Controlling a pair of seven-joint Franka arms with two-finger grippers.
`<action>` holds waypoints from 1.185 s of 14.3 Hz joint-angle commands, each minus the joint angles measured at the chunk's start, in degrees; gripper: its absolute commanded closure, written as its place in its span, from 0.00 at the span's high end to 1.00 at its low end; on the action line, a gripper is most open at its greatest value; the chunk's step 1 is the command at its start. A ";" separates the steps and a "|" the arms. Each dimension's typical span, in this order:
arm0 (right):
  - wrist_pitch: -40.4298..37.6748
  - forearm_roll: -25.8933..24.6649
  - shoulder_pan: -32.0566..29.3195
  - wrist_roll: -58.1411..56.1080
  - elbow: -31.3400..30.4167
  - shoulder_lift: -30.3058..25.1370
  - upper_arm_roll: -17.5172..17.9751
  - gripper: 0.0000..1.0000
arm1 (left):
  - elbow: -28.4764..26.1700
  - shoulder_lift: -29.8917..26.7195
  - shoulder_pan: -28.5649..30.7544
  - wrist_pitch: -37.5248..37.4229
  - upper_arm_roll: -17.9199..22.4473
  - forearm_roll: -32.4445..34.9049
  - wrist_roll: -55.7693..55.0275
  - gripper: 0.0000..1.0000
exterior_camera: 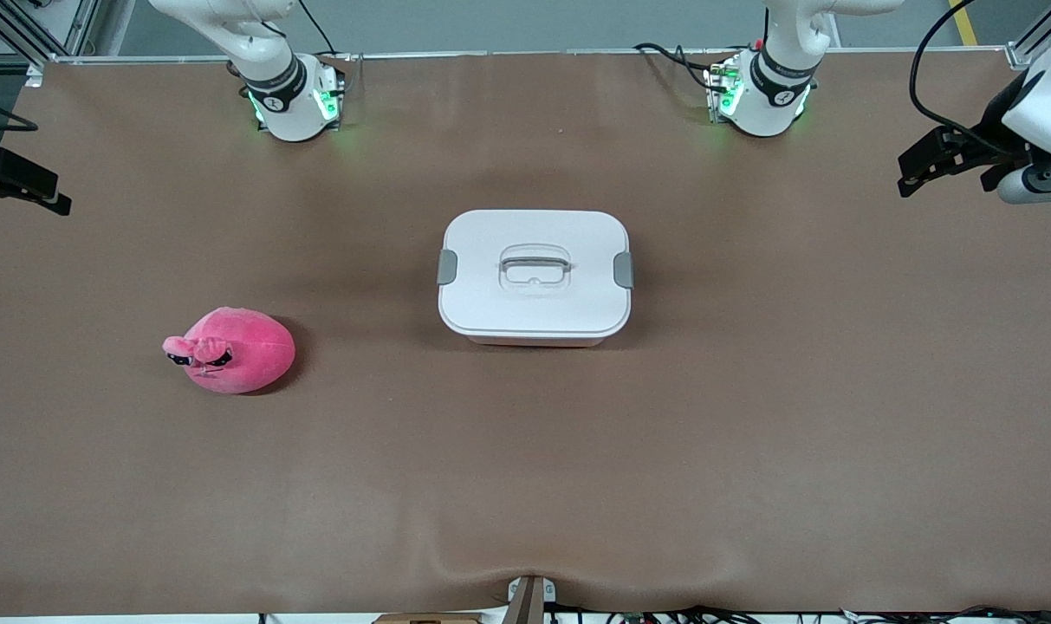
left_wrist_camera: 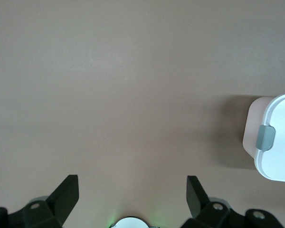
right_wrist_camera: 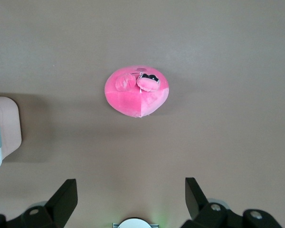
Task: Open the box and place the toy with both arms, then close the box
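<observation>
While the box (exterior_camera: 534, 277) sits lid-on at the middle of the table (exterior_camera: 750, 433), the toy (exterior_camera: 230, 350) lies nearer the front camera, toward the right arm's end. The left gripper (left_wrist_camera: 132, 190) and right gripper (right_wrist_camera: 131, 190) hang high at the table's ends, fingers spread and empty. The plush looks light and squashy, best pinched across its round body; the rigid lid likely lifts by its grey handle (exterior_camera: 535, 257) once the side clips (exterior_camera: 447, 267) release.
</observation>
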 commanded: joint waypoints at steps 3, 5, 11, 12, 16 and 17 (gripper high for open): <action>1.54 -0.95 -0.25 -0.53 -1.02 -1.19 0.13 1.00 | 1.06 -0.32 -0.12 -1.12 0.25 -0.70 0.38 1.00; 1.55 -0.95 -0.07 -0.53 -1.02 -1.19 0.13 1.00 | 1.41 -0.23 -0.20 -1.12 0.25 -0.53 0.29 1.00; 5.50 -0.95 1.25 -0.62 -1.64 1.61 0.31 1.00 | 1.42 -0.14 0.24 -1.04 0.34 -0.44 0.20 1.00; 5.76 -0.95 1.42 -0.53 -1.73 2.58 0.31 1.00 | 1.33 -0.14 0.24 -1.12 0.25 -0.52 0.12 1.00; 7.77 -1.47 3.61 0.17 -2.86 6.62 0.22 1.00 | 1.33 -0.14 0.15 -1.56 0.34 -0.44 0.12 1.00; 10.83 -2.00 3.88 0.43 -5.39 6.55 0.22 1.00 | 1.33 -0.14 0.15 -1.91 0.25 -0.44 0.12 1.00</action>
